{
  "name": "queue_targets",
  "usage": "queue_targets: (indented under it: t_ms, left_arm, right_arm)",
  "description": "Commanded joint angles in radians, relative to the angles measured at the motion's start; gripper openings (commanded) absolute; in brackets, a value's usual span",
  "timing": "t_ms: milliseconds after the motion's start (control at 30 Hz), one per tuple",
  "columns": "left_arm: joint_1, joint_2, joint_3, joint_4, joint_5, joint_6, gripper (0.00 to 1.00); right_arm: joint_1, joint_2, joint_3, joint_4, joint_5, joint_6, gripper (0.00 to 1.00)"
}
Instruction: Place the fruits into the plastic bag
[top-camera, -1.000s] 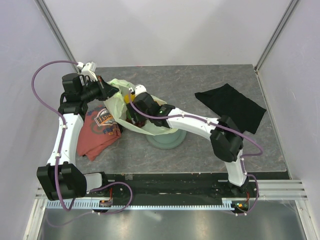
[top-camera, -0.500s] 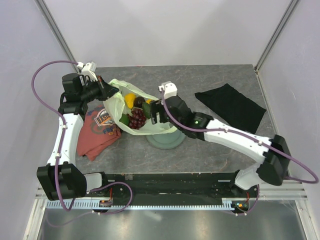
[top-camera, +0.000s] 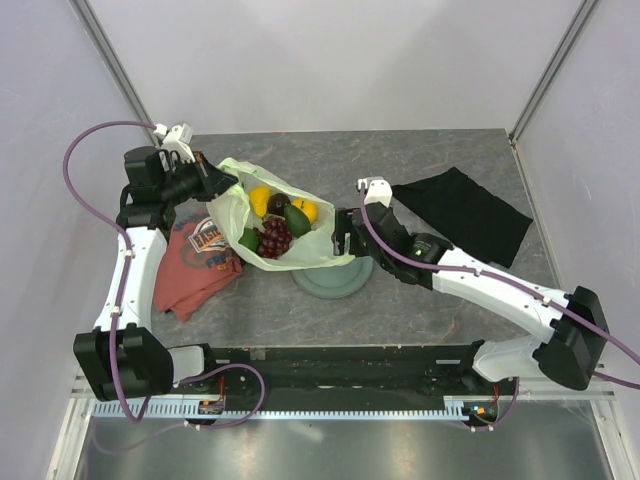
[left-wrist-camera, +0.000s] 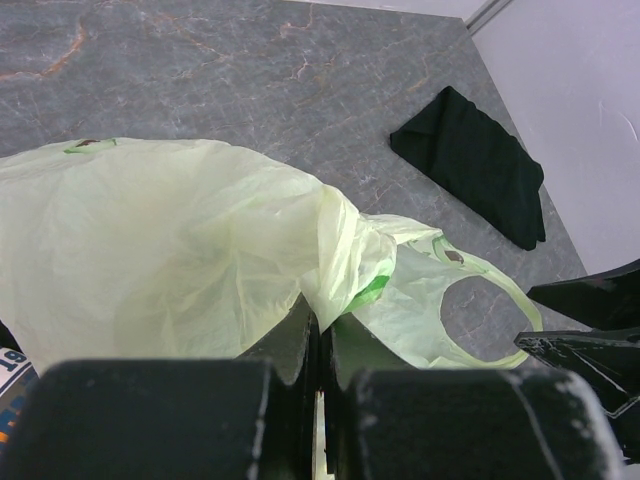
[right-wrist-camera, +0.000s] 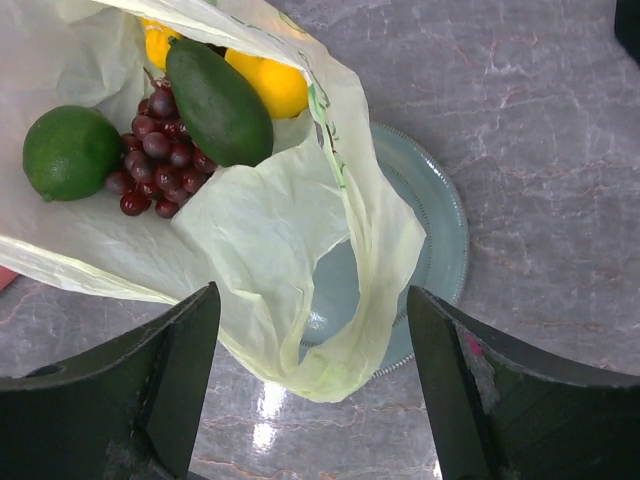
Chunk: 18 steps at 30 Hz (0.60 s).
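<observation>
Here, bag position: we find the plastic bag (top-camera: 322, 245) left of the table's (top-camera: 420, 160) middle, with its far-left end lifted and its near-right end draped over a plate (right-wrist-camera: 440, 230).
Bag axis: the long axis runs diagonally from the far-left corner side toward the table's middle, and the mouth gapes upward.
Bag material: we see thin, translucent, pale green film, creased all over.
Fruits: the fruits (top-camera: 275, 225) lie bunched inside the bag.
Fruit shapes: we see a smooth green oval fruit (right-wrist-camera: 215, 100) resting on a knobbly dark red grape bunch (right-wrist-camera: 155, 165), a round green fruit (right-wrist-camera: 70, 152) beside the grapes, a glossy yellow round fruit (right-wrist-camera: 270, 85) and a dark plum (top-camera: 279, 203).
Oval's axis: it points from far-left to near-right, roughly along the bag.
Left gripper (left-wrist-camera: 320, 330): we see it pinched tight on a gathered fold of the bag's rim.
Right gripper (top-camera: 338, 232): the jaws stand wide apart above the bag's draped end, gripping nothing.
Plate: round, grey-green, with a ribbed rim.
Others: a black cloth (top-camera: 462, 212) lies toward the right edge, and a red T-shirt (top-camera: 195, 262) lies by the left edge.
</observation>
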Motion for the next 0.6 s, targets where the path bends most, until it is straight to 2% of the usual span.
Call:
queue_targets:
  t_ms: [0, 33, 100, 133, 200, 233, 267, 300, 567]
  left_arm:
    - [0.008, -0.011, 0.014, 0.027, 0.018, 0.008, 0.01]
    - [0.006, -0.011, 0.014, 0.027, 0.015, 0.01, 0.01]
    - [0.008, -0.006, 0.012, 0.026, 0.014, 0.01, 0.01]
    - [0.008, -0.008, 0.012, 0.026, 0.012, 0.011, 0.01]
    - [0.008, -0.003, 0.012, 0.027, 0.012, 0.011, 0.02]
    - [0.008, 0.001, 0.012, 0.027, 0.007, 0.013, 0.01]
    - [0.008, 0.004, 0.007, 0.032, 0.006, 0.013, 0.02]
    - [0.008, 0.02, 0.006, 0.038, 0.004, 0.011, 0.02]
    - [0.008, 0.092, 0.105, 0.039, 0.006, -0.05, 0.02]
  right_arm:
    - [-0.015, 0.022, -0.008, -0.001, -0.003, 0.071, 0.8]
    - [-0.018, 0.036, -0.011, -0.001, -0.011, 0.078, 0.78]
    - [-0.026, 0.062, -0.011, 0.007, -0.043, 0.097, 0.62]
    - [-0.029, 0.068, -0.009, 0.014, -0.06, 0.097, 0.5]
    - [-0.032, 0.085, -0.003, 0.054, -0.086, 0.092, 0.35]
    - [-0.035, 0.088, 0.006, 0.063, -0.106, 0.091, 0.12]
    - [-0.046, 0.093, 0.042, 0.073, -0.113, 0.081, 0.04]
    - [-0.055, 0.105, 0.072, 0.079, -0.121, 0.053, 0.0]
    - [-0.19, 0.188, 0.493, 0.041, -0.23, -0.135, 0.0]
